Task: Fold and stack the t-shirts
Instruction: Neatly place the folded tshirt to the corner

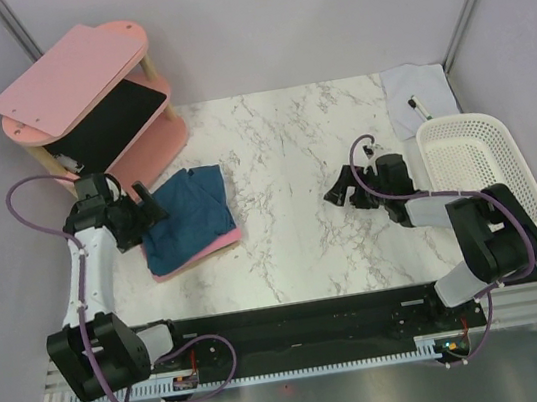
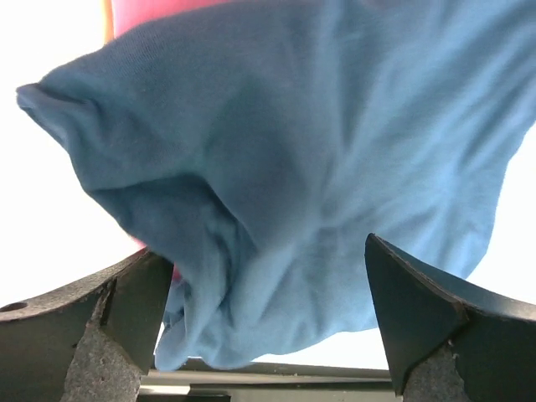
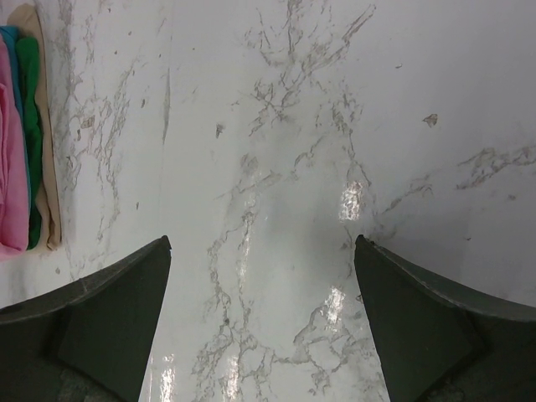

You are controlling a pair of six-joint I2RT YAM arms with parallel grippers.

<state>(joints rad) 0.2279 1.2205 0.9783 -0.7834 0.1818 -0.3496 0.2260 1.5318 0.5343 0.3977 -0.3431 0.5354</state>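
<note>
The dark teal-blue t-shirt (image 1: 188, 218) lies folded and rumpled on top of the pink t-shirt (image 1: 226, 238) at the left of the marble table. My left gripper (image 1: 151, 206) stands open at the teal shirt's left edge. In the left wrist view the teal cloth (image 2: 293, 151) fills the frame, and its bunched edge sits between the wide-apart fingers (image 2: 126, 301) of the left gripper (image 2: 260, 251), unpinched. A strip of pink (image 2: 159, 12) shows at the top. My right gripper (image 1: 340, 190) is open over bare marble, with nothing between its fingers (image 3: 261, 243). The pink shirt's edge (image 3: 10, 167) shows far left there.
A pink wooden shelf (image 1: 79, 83) stands at the back left, close behind the left arm, with a black slab (image 1: 120, 117) on its lower level. A white basket (image 1: 476, 165) sits at the right edge. Behind it lies a white cloth with a pen (image 1: 417, 98).
</note>
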